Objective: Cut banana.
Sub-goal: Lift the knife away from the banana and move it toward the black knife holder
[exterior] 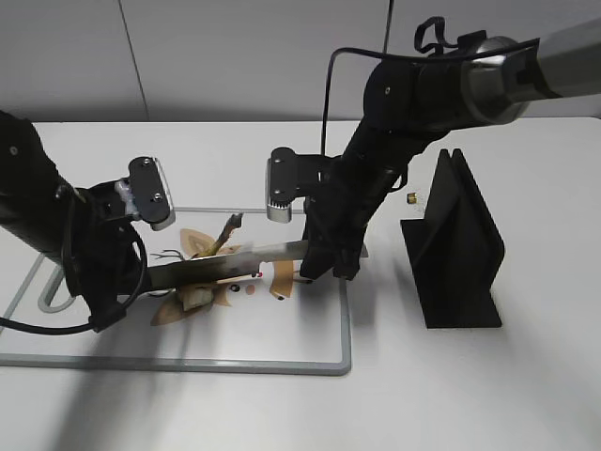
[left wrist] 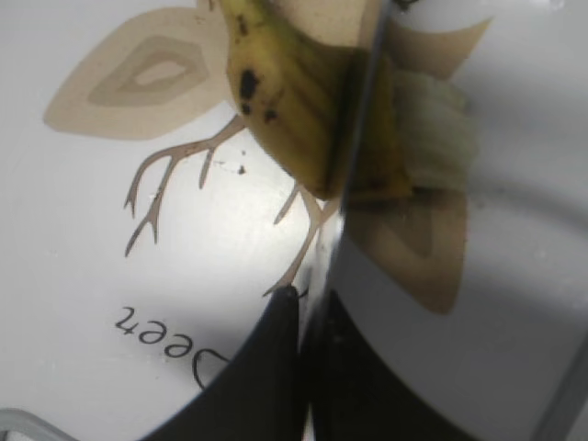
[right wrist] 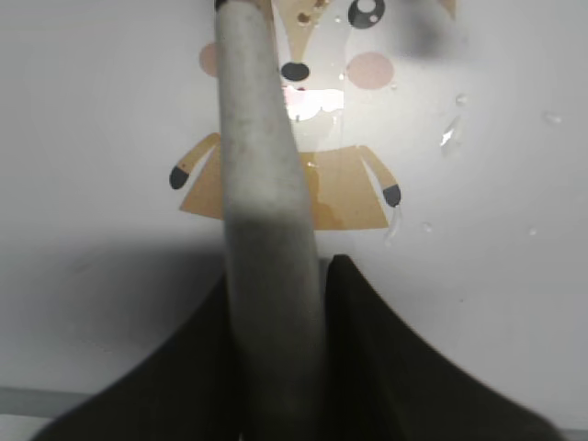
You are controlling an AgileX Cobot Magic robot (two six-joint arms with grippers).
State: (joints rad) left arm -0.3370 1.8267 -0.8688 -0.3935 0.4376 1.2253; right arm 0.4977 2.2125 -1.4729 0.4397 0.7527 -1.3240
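The banana (exterior: 208,252) lies on the white cutting board (exterior: 282,362) over its deer print, dark stem pointing to the back. In the left wrist view its blotched yellow peel (left wrist: 285,83) meets the blade, with whitish flesh (left wrist: 441,129) on the far side. A knife (exterior: 254,254) lies across the banana, blade level. My right gripper (exterior: 324,263) is shut on the grey knife handle (right wrist: 271,184), its fingers (right wrist: 280,266) on both sides. My left gripper (exterior: 141,282) is shut on the blade's tip end (left wrist: 299,294).
A black knife stand (exterior: 460,244) stands on the table right of the board. A small brass object (exterior: 411,198) lies behind it. The board's printed cartoon deer (right wrist: 285,193) shows under the handle, with water drops nearby.
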